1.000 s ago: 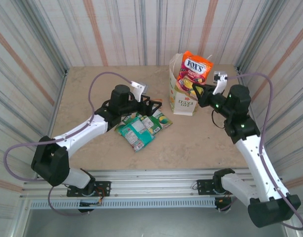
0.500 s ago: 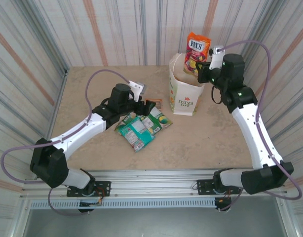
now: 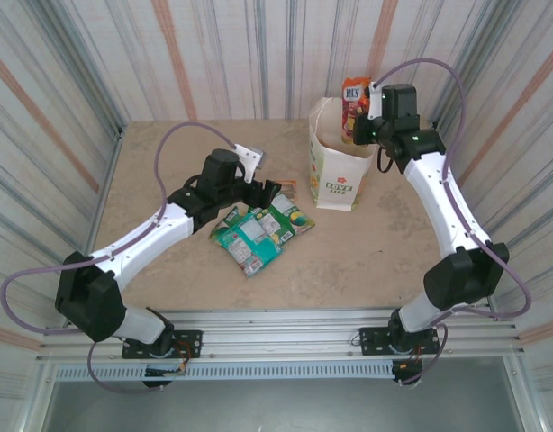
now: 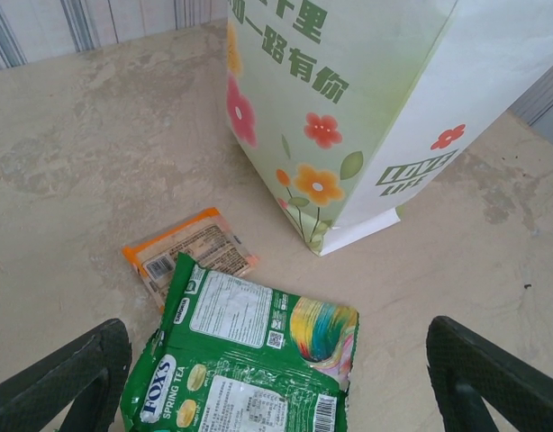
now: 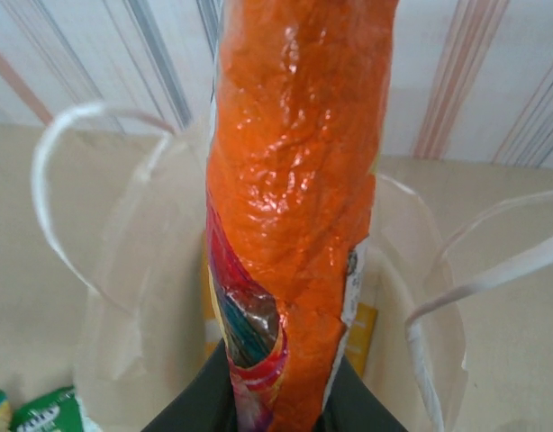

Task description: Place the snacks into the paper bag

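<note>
The cream paper bag (image 3: 336, 171) stands upright at the table's back right. My right gripper (image 3: 365, 126) is shut on the red-orange Fox's packet (image 3: 354, 97), which it holds upright just above the bag's open mouth (image 5: 123, 270). In the right wrist view the packet (image 5: 294, 180) rises from between the fingers (image 5: 191, 409), and a yellow-orange packet (image 5: 363, 335) lies inside the bag. My left gripper (image 3: 273, 191) hangs open over a green Fox's Spring Tea packet (image 4: 249, 351), beside a teal packet (image 3: 245, 239). A tiny orange packet (image 4: 188, 253) lies between them and the bag (image 4: 349, 117).
White string handles (image 5: 493, 274) arch over the bag's mouth on both sides. Striped walls (image 3: 213, 54) close in the table at the back and sides. Bare tabletop (image 3: 367, 256) spreads in front of the bag.
My right arm has lowered the Fox's packet and carried it back, from the bag's front to over its mouth. The left arm has barely shifted.
</note>
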`<action>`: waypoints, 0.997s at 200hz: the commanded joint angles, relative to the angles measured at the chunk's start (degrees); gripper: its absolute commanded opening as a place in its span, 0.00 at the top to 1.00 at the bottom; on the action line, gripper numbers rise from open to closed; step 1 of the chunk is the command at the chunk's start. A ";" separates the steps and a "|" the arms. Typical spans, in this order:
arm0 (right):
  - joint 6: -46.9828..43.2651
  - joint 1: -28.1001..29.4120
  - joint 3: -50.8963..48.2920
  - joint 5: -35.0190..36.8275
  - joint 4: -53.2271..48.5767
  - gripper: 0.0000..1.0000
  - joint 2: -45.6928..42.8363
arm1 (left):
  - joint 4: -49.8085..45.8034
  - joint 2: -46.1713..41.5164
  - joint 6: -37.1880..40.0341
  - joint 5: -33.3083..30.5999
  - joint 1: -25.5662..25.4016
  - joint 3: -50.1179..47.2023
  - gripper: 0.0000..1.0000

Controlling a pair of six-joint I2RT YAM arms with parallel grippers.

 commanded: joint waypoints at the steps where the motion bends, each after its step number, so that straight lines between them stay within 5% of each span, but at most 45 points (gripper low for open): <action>1: -2.05 -0.15 3.52 1.51 -1.89 0.85 1.51 | -0.95 0.19 1.34 -1.15 -0.40 1.85 0.12; 50: -2.03 -0.16 2.69 -0.28 -0.86 0.54 3.25 | -1.24 -0.08 1.03 -0.81 -0.44 1.68 0.13; 112: -1.89 1.51 0.31 -1.99 -0.30 0.51 -3.21 | -4.46 -1.17 0.04 0.55 -0.33 1.89 0.14; 199: 4.79 12.97 -22.91 -7.98 7.88 0.49 -19.67 | -10.12 -3.99 -10.54 4.70 3.46 -5.58 0.15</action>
